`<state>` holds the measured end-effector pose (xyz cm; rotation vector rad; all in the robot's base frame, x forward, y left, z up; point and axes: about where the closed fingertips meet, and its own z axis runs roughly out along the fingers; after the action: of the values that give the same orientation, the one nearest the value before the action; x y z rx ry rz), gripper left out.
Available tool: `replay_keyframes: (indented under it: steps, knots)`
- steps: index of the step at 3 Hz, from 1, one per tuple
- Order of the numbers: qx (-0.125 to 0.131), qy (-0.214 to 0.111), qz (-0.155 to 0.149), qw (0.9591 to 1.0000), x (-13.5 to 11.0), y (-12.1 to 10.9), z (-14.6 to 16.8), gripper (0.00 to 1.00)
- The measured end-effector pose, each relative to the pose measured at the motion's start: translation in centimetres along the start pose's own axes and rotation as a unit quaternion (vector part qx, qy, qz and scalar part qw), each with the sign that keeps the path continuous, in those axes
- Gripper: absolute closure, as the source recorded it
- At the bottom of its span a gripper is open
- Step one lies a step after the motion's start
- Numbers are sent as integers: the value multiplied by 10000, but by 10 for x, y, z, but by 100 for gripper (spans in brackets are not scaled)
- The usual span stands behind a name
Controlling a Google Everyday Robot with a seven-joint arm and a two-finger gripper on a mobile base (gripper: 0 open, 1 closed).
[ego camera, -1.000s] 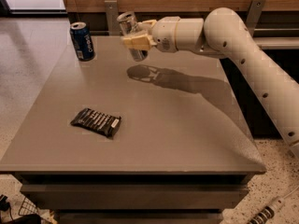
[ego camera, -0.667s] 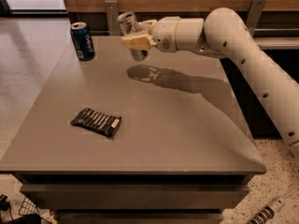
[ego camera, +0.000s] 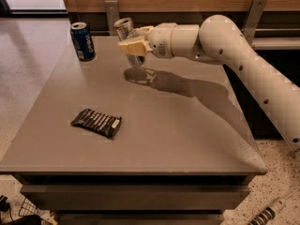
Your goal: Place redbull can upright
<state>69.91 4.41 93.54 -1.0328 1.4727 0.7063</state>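
Note:
The redbull can (ego camera: 125,31) is a slim silver can, held tilted with its shiny end toward the upper left, above the far part of the grey table (ego camera: 178,125). My gripper (ego camera: 133,46) is shut on the can with its cream fingers around the can's body. The can hangs clear of the tabletop, and its shadow lies on the table just below it. The white arm reaches in from the right.
A wider blue Pepsi can (ego camera: 83,41) stands upright at the table's far left corner. A dark snack packet (ego camera: 96,122) lies flat at the left front. A wooden wall with metal brackets runs behind the table.

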Motion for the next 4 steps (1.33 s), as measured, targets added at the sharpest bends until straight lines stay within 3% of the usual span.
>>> replay_keyframes:
  steps: [4]
  knots:
    - [-13,-522,639,9966,28,35,9,100]
